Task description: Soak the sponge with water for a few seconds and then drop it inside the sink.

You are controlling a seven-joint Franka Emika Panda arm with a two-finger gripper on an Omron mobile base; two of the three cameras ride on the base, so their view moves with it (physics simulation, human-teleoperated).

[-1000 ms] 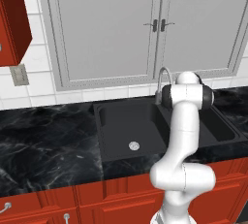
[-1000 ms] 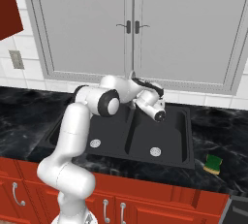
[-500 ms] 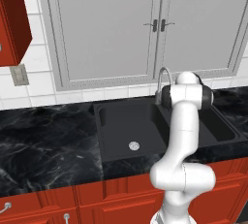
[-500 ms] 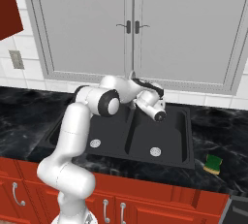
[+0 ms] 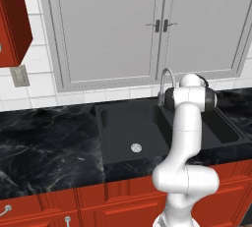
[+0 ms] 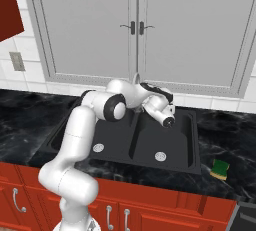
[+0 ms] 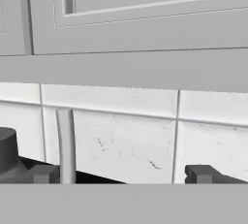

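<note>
Nearest the base runs a row of red cabinet fronts [image 6: 165, 215] with silver handles, under the front edge of the black marbled desk [image 5: 44, 142]. On that desk, right of the sink and close to the front edge, lies the sponge [image 6: 219, 168]: a small yellow block with a dark green top (flat, well apart from the arm). The sink [image 6: 187, 147] is matte black with two basins and a round silver drain in each; both basins lie open, with the arm bent over the divider between them. The tool [image 6: 169, 120] hangs above the right basin, near the sink's back edge; its tips [image 7: 201, 173] stand widely parted in the hand view and nothing sits between them. Just by it rises the curved silver faucet [image 5: 166, 81]. Behind are a white tile wall [image 7: 121, 136] and grey double doors [image 6: 135, 30].
</note>
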